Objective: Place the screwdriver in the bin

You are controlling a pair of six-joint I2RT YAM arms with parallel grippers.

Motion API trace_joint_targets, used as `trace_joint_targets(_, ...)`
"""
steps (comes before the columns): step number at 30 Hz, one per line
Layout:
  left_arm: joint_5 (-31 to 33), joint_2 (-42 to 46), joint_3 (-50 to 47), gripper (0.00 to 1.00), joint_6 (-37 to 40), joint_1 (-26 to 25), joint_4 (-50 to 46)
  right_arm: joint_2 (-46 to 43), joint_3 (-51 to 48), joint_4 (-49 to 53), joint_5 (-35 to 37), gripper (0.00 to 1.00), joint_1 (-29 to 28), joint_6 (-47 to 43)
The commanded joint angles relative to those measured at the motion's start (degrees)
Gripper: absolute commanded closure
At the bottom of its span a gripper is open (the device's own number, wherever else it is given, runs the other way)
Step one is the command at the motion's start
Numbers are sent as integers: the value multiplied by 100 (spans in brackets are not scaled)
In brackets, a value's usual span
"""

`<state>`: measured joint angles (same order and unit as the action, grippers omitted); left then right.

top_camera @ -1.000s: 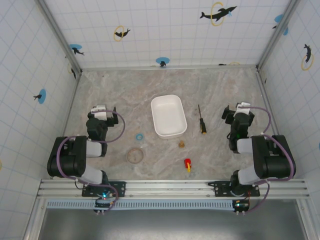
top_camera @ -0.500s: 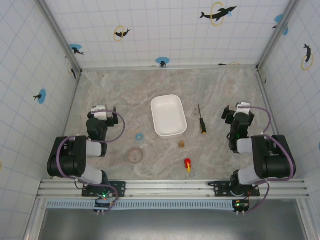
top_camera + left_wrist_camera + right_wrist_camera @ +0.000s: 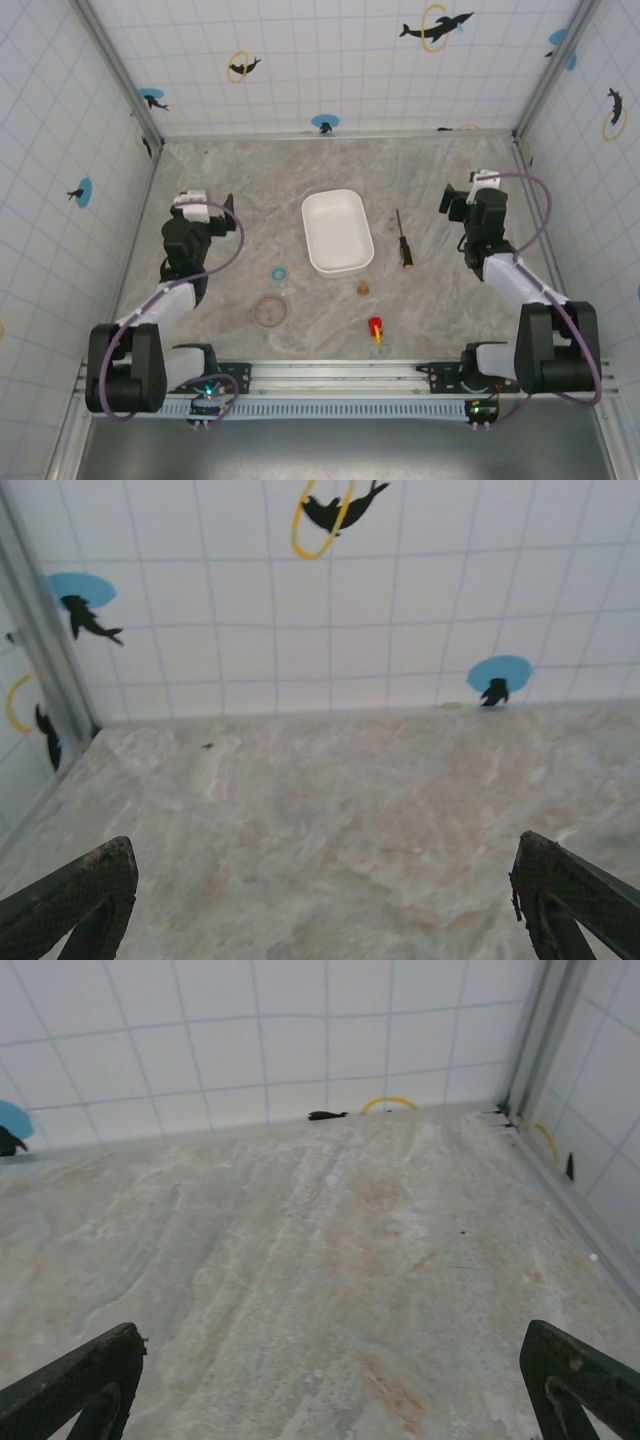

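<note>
Slim dark-shafted, orange-handled screwdriver (image 3: 402, 240) lies far-to-near, handle toward the counter's near edge, between white shallow plastic bin (image 3: 337, 232) and nearer right hand (image 3: 330, 1360), fingers spread.

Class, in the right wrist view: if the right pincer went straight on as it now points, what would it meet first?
The way over the table looks free; the right pincer would probably first meet the back wall, though depth is unclear.
</note>
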<state>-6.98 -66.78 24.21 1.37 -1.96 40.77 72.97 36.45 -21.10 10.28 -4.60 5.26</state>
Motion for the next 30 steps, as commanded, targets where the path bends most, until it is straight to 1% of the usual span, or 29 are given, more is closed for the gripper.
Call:
trace_joint_targets(1,-732,216,519,3,-553,-178,-1616,-44,679,1982,-707,1,-164,414)
trace_joint_targets(3,-988,193,818,2,-935,-288,-2266,108,1012,2678,-1080,1,-293,555)
trace_joint_targets(4,-1140,164,884,2,-980,-318,-2441,188,1111,2901,-1263,1,-363,593)
trace_joint_targets(5,-1290,164,901,2,-1256,-368,-2545,299,1209,3176,-1394,0,-457,629)
trace_joint_targets(8,-1405,260,746,2,-1570,-594,-2591,702,1486,3803,-1493,0,-728,766)
trace_joint_targets(12,-1629,420,511,2,-1944,-776,-2749,1338,1806,4412,-1471,5,-1048,859)
trace_joint_targets(17,-1594,806,262,2,-2194,-984,-3060,1721,1852,4426,-1285,8,-1384,1016)
trace_joint_targets(22,-1566,1184,-92,2,-2452,-1142,-3102,1906,1884,4580,-980,11,-1650,1021)
trace_joint_targets(25,-1507,1237,-178,2,-2440,-1179,-3114,1915,1869,4632,-770,14,-1767,1047)
trace_joint_targets(30,-1461,1151,-148,2,-2458,-1253,-3192,1979,1854,4594,-541,21,-1963,1227)
